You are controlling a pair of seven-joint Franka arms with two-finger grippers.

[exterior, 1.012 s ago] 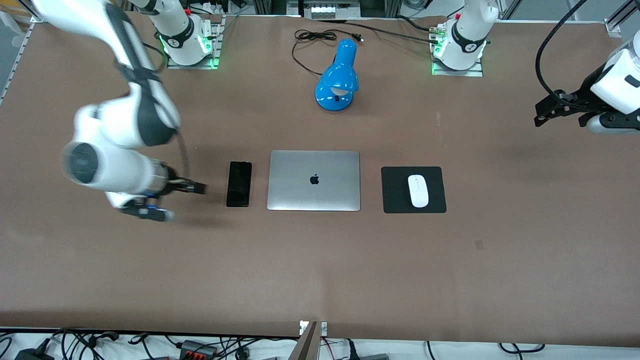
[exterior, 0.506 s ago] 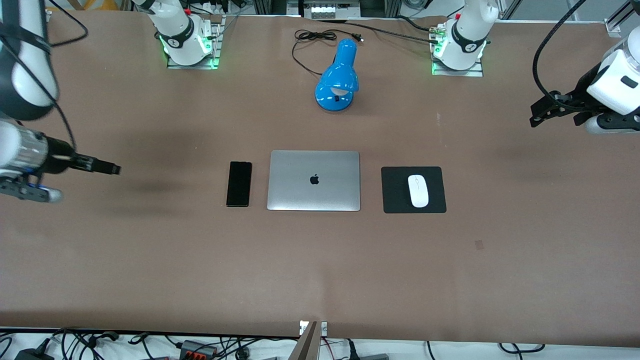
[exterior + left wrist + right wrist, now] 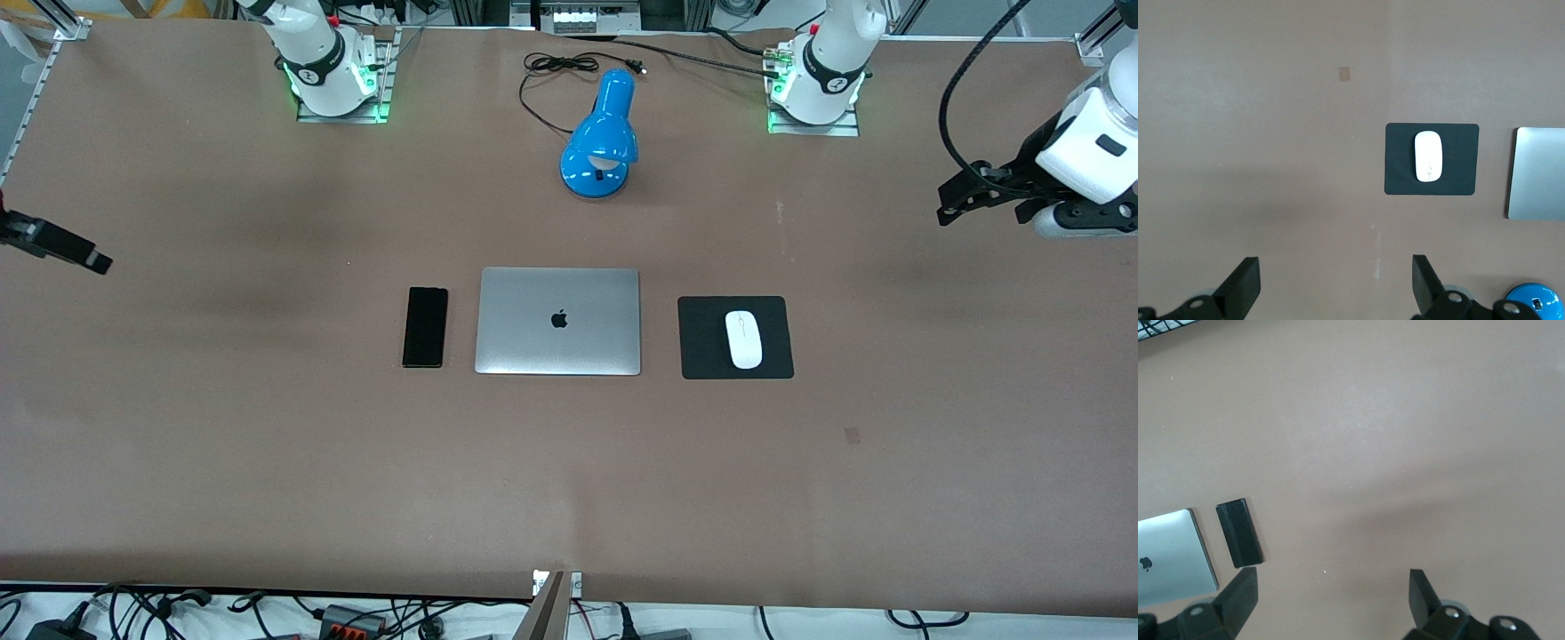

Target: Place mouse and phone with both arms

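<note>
Mouse (image 3: 743, 339) first: it sits lengthwise on the square black pad (image 3: 702, 356), mid-worktop toward the left arm's end, and in the left wrist view the mouse (image 3: 1429, 156) looks nicely centred on the pad (image 3: 1398, 180). Nothing is touching it. The phone (image 3: 425, 326) lies flat just beside the closed silver laptop (image 3: 557, 321), on the side toward the right arm's end, with a thin gap between them. The right wrist view shows the same pairing, phone (image 3: 1239, 532) next to the laptop (image 3: 1171, 553).

So we'd say the placing itself looks done, since both things are down and free. The step in hand seems to be the clear-out.

The left claw (image 3: 956, 200) hangs over the worktop at the left arm's end, well apart from the pad, and its fingers (image 3: 1245, 287) are spread wide with nothing between them. The right claw (image 3: 67, 251) is out over the edge at the right arm's end, barely in the front view. Its fingers (image 3: 1241, 590) are also spread apart and empty.

Farther from the camera than the laptop, a blue desk lamp (image 3: 601, 142) lies near the worktop's edge between the two bases, cord (image 3: 547, 80) looped next to it.

Next move, as we read it: just park both arms. If either item needs a nudge, the claw would have a long reach in, and the glossy mouse shell could slip.
</note>
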